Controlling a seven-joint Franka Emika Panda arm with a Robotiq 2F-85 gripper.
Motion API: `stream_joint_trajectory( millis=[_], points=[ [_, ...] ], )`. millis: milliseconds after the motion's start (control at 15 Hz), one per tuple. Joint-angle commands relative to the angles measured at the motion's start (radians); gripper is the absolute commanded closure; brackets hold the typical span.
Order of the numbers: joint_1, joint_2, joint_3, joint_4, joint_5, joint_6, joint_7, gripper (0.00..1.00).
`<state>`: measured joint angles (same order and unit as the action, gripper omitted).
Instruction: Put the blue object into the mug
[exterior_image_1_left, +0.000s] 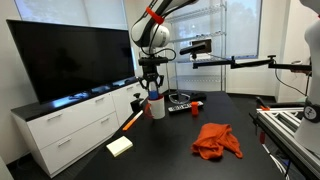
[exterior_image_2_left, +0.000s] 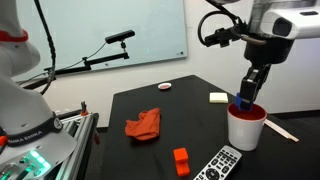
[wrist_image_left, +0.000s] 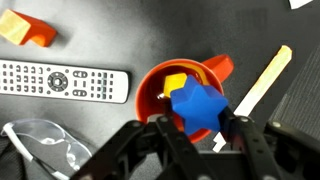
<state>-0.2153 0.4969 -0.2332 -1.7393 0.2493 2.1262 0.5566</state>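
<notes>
The pincer is opening and letting go of the blue object over the open mouth of the mug. The mug stands upright on the desk. A remote control lies near the mug on one side. A wooden stick lies on the opposite side. In an exterior view, an orange cloth lies well apart from the mug.
</notes>
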Motion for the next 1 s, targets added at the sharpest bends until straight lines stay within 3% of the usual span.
stream_joint_trajectory(
  millis=[0,200,267,600,933],
  points=[
    [-0.010,-0.003,0.003,0.033,0.023,-0.039,0.007,0.24],
    [-0.011,-0.007,0.003,0.033,0.024,-0.040,0.007,0.02],
    [-0.011,-0.009,0.003,0.032,0.024,-0.039,0.007,0.00],
    [-0.005,-0.059,0.024,-0.031,0.015,-0.022,-0.082,0.00],
    [0.096,-0.286,0.070,-0.346,-0.074,0.060,-0.217,0.00]
  ],
)
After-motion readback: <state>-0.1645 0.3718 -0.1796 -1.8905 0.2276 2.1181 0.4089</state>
